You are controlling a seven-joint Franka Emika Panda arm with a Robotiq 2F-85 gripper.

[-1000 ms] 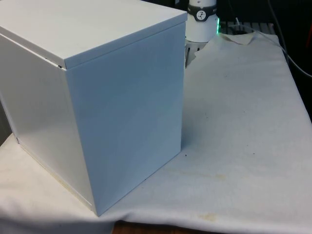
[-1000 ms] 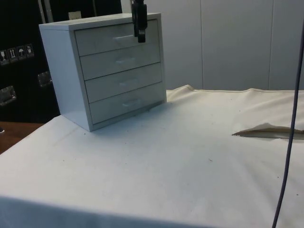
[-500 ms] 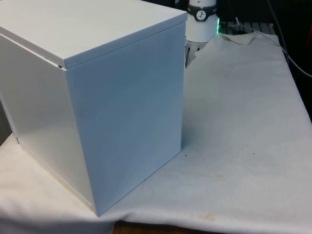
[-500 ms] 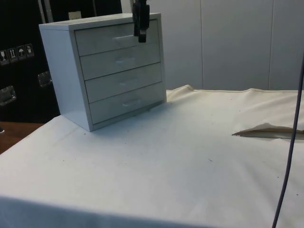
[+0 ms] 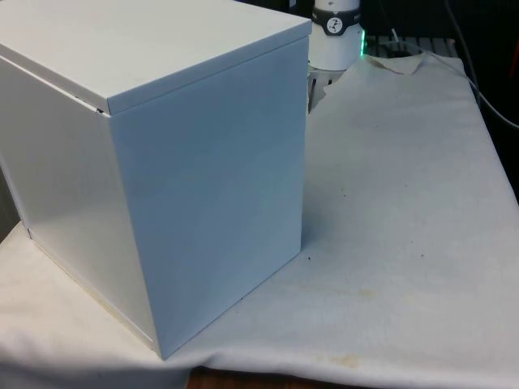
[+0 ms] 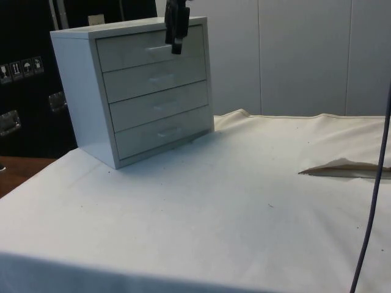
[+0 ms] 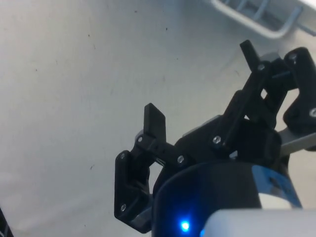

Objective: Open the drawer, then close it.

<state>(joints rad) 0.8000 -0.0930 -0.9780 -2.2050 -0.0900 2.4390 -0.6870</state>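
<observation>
The white chest of drawers [image 6: 134,91] stands at the table's far corner in the side view, its four drawers all shut. In the front view the chest [image 5: 162,162] turns its plain back and side to the camera. My gripper [image 6: 176,44] hangs in front of the top drawer [image 6: 149,52], level with its small handle [image 6: 157,48] and just right of it. Whether it touches the handle, I cannot tell. In the wrist view the gripper [image 7: 202,89] is open, its black fingers [image 7: 154,123] spread wide with nothing between them.
White cloth [image 6: 232,207] covers the table, with a raised fold [image 6: 342,169] at the side view's right. A dark cable [image 6: 372,183] hangs down that view's right edge. A pale bar-shaped piece [image 7: 256,22] shows beyond the fingers in the wrist view.
In the side view my gripper has shifted slightly left and up, closer to the top drawer's front, and now tilts a little. The drawers have not moved.
</observation>
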